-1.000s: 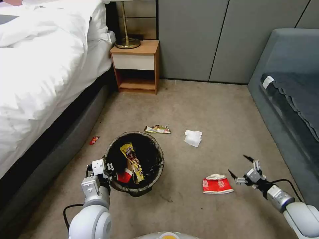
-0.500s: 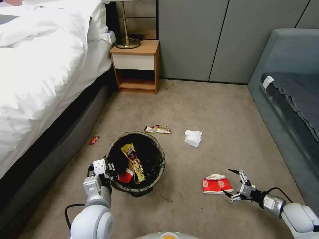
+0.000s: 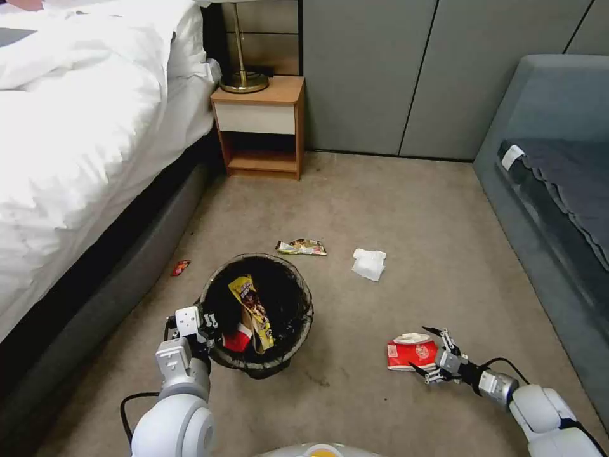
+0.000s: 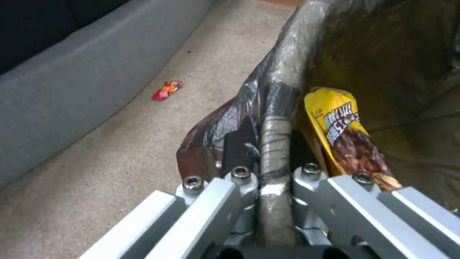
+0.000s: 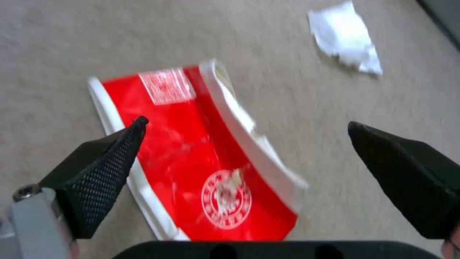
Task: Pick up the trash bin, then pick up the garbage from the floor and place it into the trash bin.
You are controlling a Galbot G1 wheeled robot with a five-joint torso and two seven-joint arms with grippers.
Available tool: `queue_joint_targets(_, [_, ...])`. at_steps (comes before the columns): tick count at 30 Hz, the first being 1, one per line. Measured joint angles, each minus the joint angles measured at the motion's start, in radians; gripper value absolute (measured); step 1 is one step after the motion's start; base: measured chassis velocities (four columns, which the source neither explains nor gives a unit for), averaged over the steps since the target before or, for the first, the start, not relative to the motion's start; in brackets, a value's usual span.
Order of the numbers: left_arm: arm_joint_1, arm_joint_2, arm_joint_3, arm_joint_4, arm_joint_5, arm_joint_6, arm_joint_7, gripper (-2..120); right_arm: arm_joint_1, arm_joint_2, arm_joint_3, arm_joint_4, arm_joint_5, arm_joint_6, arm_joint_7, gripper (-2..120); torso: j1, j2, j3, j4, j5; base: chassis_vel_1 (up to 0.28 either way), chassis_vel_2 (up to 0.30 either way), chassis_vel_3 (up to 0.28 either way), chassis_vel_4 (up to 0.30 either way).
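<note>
red wrapper (image 5: 201,158) smeared, perhaps motion blur, print unreadable

Beige carpet (image 3: 393,197), white bed (image 3: 76,146), wooden nightstand (image 3: 260,124), grey sofa (image 3: 552,184).

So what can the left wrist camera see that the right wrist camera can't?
Left wrist only: the left gripper clamped on the bin rim, a yellow wrapper inside, a small red wrapper by the bed base.
Right wrist only: the right gripper open over the red packet, with a tissue beyond.
Both: the carpet.
</note>
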Motion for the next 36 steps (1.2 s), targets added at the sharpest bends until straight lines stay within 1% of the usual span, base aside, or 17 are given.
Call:
queue_joint_targets(1, [0.000, 0.000, 0.000, 0.000, 0.000, 0.000, 0.000, 0, 0.000, 0.000, 0.000, 0.000, 0.000, 0.000, 0.000, 100, 0.000, 0.000, 0.000, 0.0000, 0.0000, 0.000, 0.000, 0.000, 0.000])
queue_joint_targets(4, [0.002, -0.002, 0.006, 0.000, 0.006, 0.000, 0.000, 0, 0.034, 0.011, -0.009, -0.060, 0.004, -0.004, 0.025, 100, 0.000, 0.000, 0.000, 0.0000, 0.0001, 0.000, 0.000, 0.000, 0.000])
queue_joint_targets(9, [0.006, -0.005, 0.011, 0.000, 0.012, -0.001, 0.000, 0, 0.062, 0.021, -0.025, -0.098, 0.013, -0.010, 0.043, 100, 0.000, 0.000, 0.000, 0.0001, 0.0000, 0.000, 0.000, 0.000, 0.000])
queue_joint_targets(12, [0.015, -0.006, 0.011, -0.007, 0.017, -0.003, 0.000, 0, 0.120, 0.042, -0.054, -0.194, 0.021, -0.016, 0.098, 100, 0.000, 0.000, 0.000, 0.0002, 0.0001, 0.000, 0.000, 0.000, 0.000])
queue_joint_targets(13, [0.015, -0.006, 0.011, -0.007, 0.017, -0.003, 0.000, 0, 0.120, 0.042, -0.054, -0.194, 0.021, -0.016, 0.098, 100, 0.000, 0.000, 0.000, 0.0002, 0.0001, 0.000, 0.000, 0.000, 0.000])
queue_joint_targets(15, [0.020, -0.006, 0.007, -0.010, 0.018, -0.003, 0.000, 0, 0.148, 0.047, -0.068, -0.241, 0.031, -0.010, 0.110, 100, 0.000, 0.000, 0.000, 0.0002, 0.0002, 0.000, 0.000, 0.000, 0.000])
queue_joint_targets(22, [0.023, -0.010, 0.005, -0.014, 0.022, -0.004, 0.000, 0, 0.184, 0.054, -0.093, -0.284, 0.030, -0.010, 0.112, 100, 0.000, 0.000, 0.000, 0.0001, -0.0002, 0.000, 0.000, 0.000, 0.000])
queue_joint_targets(23, [0.023, -0.010, 0.005, -0.014, 0.023, -0.004, 0.000, 0, 0.186, 0.056, -0.095, -0.288, 0.028, -0.010, 0.111, 97, 0.000, 0.000, 0.000, 0.0001, -0.0002, 0.000, 0.000, 0.000, 0.000])
queue_joint_targets(24, [0.023, -0.010, 0.005, -0.014, 0.023, -0.004, 0.000, 0, 0.186, 0.056, -0.095, -0.288, 0.028, -0.010, 0.111, 97, 0.000, 0.000, 0.000, 0.0001, -0.0002, 0.000, 0.000, 0.000, 0.000])
queue_joint_targets(26, [0.024, -0.013, 0.007, -0.014, 0.026, -0.004, 0.000, 0, 0.194, 0.066, -0.103, -0.312, 0.024, -0.006, 0.106, 88, 0.000, 0.000, 0.000, -0.0001, -0.0005, 0.000, 0.000, 0.000, 0.000])
queue_joint_targets(27, [0.024, -0.013, 0.007, -0.014, 0.026, -0.004, 0.000, 0, 0.194, 0.066, -0.103, -0.312, 0.024, -0.006, 0.106, 88, 0.000, 0.000, 0.000, -0.0001, -0.0005, 0.000, 0.000, 0.000, 0.000])
queue_joint_targets(28, [0.023, -0.013, 0.007, -0.014, 0.026, -0.004, 0.000, 0, 0.193, 0.068, -0.104, -0.314, 0.024, -0.005, 0.104, 85, 0.000, 0.000, 0.000, -0.0002, -0.0006, 0.000, 0.000, 0.000, 0.000])
queue_joint_targets(31, [0.022, -0.011, 0.004, -0.014, 0.026, -0.004, -0.001, 0, 0.185, 0.071, -0.113, -0.311, 0.032, -0.004, 0.107, 70, 0.000, 0.000, 0.000, -0.0002, -0.0003, 0.000, 0.000, 0.000, 0.000])
queue_joint_targets(32, [0.022, -0.011, 0.004, -0.014, 0.026, -0.004, -0.001, 0, 0.185, 0.071, -0.113, -0.311, 0.032, -0.004, 0.107, 70, 0.000, 0.000, 0.000, -0.0002, -0.0003, 0.000, 0.000, 0.000, 0.000])
queue_joint_targets(34, [0.019, -0.011, 0.004, -0.014, 0.025, -0.004, -0.001, 0, 0.182, 0.071, -0.116, -0.308, 0.034, -0.004, 0.108, 61, 0.000, 0.000, 0.000, 0.0001, 0.0002, 0.000, 0.000, 0.000, 0.000])
queue_joint_targets(35, [0.019, -0.011, 0.004, -0.014, 0.025, -0.004, -0.001, 0, 0.182, 0.071, -0.116, -0.308, 0.034, -0.004, 0.108, 61, 0.000, 0.000, 0.000, 0.0001, 0.0002, 0.000, 0.000, 0.000, 0.000])
queue_joint_targets(36, [0.018, -0.011, 0.005, -0.014, 0.025, -0.004, -0.001, 0, 0.181, 0.070, -0.118, -0.307, 0.035, -0.004, 0.110, 53, 0.000, 0.000, 0.000, 0.0004, 0.0005, 0.000, 0.000, 0.000, 0.000])
